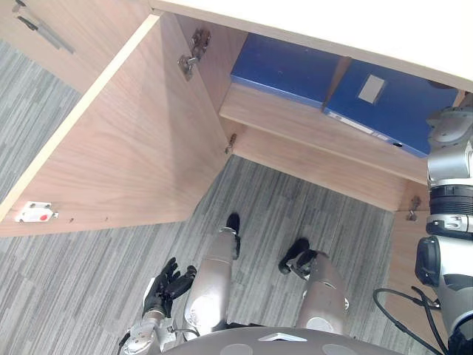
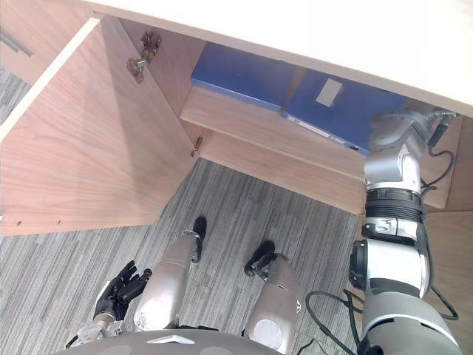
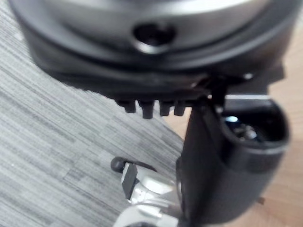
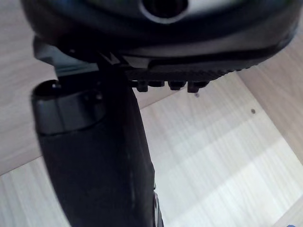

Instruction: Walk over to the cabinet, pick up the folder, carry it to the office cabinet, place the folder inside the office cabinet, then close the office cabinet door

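Right hand [image 4: 94, 156], raised on its arm into the open office cabinet [image 1: 332, 29]: in the right wrist view the thumb stands out from the dark palm, the fingers [image 4: 173, 85] lie loose in a row, and nothing is held; pale wood panels show past them. From the head views the arm's wrist sits in front of the right end of the labelled blue folder [image 1: 384, 111]; whether the hand touches it cannot be told. Left hand [image 1: 168, 285], hanging low at the robot's left side over the grey striped carpet [image 1: 59, 296]: fingers relaxed and slightly spread, holding nothing.

Labelled blue folder: lying flat on the shelf [image 1: 295, 118] inside the cabinet, toward the right, a pale rectangular label on its upper face. Second blue folder [image 1: 284, 70]: flat on the same shelf, just to the left of the first; whether the two touch cannot be told.

Left door [image 1: 126, 148]: wood-grained, swung wide open toward the robot's left, hung on a metal hinge [image 1: 191, 55] at the upper inner corner, with a further hinge lower on the same edge. A small white catch [image 1: 33, 213] with a red spot sits near the door's free edge. Right panel [image 1: 410, 251]: wood, at the cabinet's right side, also bearing a hinge. Neighbouring wooden front at the upper left carries a metal bar handle [image 1: 44, 29]
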Controlling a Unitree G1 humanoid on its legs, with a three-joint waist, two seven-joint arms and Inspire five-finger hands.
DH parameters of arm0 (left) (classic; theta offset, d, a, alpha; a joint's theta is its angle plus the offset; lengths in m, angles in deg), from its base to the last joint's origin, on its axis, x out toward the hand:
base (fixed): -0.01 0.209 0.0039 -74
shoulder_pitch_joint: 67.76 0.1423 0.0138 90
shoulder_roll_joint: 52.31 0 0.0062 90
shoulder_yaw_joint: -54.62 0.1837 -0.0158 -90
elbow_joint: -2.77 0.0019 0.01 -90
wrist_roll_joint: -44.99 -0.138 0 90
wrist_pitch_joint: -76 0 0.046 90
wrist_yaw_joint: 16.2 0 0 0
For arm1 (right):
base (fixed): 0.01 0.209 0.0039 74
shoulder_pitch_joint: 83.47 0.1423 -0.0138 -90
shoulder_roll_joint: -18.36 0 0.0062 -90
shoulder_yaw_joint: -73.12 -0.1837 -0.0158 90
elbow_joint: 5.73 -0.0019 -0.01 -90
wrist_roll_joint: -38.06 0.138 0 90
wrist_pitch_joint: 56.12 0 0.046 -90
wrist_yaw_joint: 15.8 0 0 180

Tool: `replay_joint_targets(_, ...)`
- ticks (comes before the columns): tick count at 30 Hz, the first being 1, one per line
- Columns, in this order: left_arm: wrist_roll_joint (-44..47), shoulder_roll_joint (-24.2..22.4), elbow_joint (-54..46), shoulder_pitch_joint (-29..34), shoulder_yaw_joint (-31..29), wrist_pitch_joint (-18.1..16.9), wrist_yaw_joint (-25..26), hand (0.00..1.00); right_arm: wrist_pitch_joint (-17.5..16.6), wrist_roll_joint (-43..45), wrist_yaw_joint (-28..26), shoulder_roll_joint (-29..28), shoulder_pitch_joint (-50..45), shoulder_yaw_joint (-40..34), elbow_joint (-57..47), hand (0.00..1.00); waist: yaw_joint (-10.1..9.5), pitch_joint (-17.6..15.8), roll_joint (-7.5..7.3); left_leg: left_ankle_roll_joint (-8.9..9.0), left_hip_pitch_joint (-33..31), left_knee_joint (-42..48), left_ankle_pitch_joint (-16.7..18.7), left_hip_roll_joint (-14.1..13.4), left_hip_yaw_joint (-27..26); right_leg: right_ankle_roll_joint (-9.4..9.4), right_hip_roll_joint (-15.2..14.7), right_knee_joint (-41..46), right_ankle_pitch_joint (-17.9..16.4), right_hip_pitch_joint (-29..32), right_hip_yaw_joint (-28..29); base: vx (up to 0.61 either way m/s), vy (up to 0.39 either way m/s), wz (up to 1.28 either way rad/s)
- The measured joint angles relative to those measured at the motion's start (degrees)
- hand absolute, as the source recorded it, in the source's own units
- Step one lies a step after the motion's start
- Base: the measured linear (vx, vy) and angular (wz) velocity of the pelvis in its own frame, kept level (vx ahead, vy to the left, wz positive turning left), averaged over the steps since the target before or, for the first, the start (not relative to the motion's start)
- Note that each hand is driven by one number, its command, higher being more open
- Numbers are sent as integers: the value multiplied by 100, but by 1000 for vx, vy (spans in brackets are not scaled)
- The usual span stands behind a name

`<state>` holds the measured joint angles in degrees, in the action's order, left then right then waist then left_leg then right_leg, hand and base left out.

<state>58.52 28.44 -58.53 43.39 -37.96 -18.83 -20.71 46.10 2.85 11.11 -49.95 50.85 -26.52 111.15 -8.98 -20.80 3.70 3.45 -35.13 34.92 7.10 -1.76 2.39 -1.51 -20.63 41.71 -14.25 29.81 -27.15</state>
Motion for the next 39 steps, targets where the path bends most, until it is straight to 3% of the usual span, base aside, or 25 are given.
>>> replay_joint_targets(3,-1,21,6,26,0,-4,-38,100,-92,-284,-4,-5,-62,436,-86,100,14,10,14,-21,72,24,61,-21,-80,-6,18,-17,3,-29,85,33,66,-14)
replay_joint_targets(7,-1,99,14,85,10,-14,-96,100,-485,-354,-135,-11,-71,1151,-82,100,39,59,-6,-20,147,43,120,-85,-144,-19,92,-89,5,-103,112,22,48,-10)
replay_joint_targets(11,9,185,25,190,85,-41,-97,100,-1226,-440,-821,-15,-72,2195,4,100,58,196,-62,-27,189,15,143,-88,-211,-30,92,-99,-1,-89,172,25,39,-6)
replay_joint_targets(14,12,281,57,195,178,-128,-99,100,-1558,-441,-1289,-144,-69,2833,395,100,40,232,-95,-27,190,-2,142,-86,-217,-41,95,-126,9,-89,176,18,35,0)
replay_joint_targets(21,37,281,17,268,183,-143,-108,100,-1652,-374,-2138,-455,-95,3508,1276,100,-15,245,-109,-67,189,-19,159,-72,-271,-92,91,-196,46,-90,212,27,51,-2)
replay_joint_targets(39,36,281,-392,647,148,-132,-138,100,-1375,747,-2456,-213,-20,3025,1743,100,-6,204,-149,-71,-55,-99,169,-67,-309,-102,85,-240,55,219,262,27,22,-1)
